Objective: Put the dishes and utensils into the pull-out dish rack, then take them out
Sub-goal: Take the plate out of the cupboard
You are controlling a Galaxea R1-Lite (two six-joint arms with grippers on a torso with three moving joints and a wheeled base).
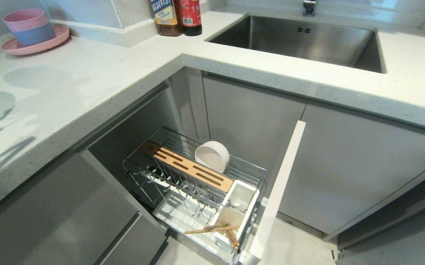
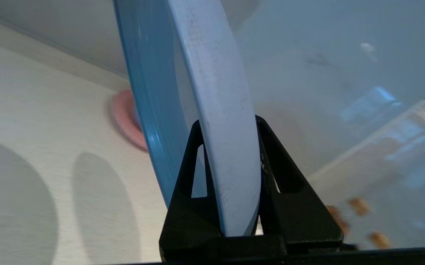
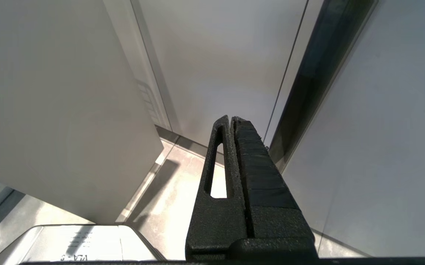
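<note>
My left gripper (image 2: 228, 121) is shut on the rim of the pale blue plate (image 2: 212, 92), held on edge above the white countertop (image 2: 32, 129); neither shows in the head view. The pull-out dish rack (image 1: 249, 170) stands drawn out below the counter corner. The cream-white bowl (image 1: 212, 155) leans on its side against the wooden knife block (image 1: 188, 166). The chopsticks (image 1: 212, 229) lie across the white cutlery holder (image 1: 251, 191), and the silver fork (image 1: 239, 208) sits inside it. My right gripper (image 3: 231, 118) is shut on nothing, parked low beside the cabinet fronts.
A pink plate with stacked pink and blue bowls (image 1: 32, 29) sits at the counter's far left, also behind the held plate as a pink plate (image 2: 124, 117). Two bottles (image 1: 177, 16) stand by the steel sink (image 1: 300, 40). The rack's narrow white door front (image 1: 280, 191) juts out.
</note>
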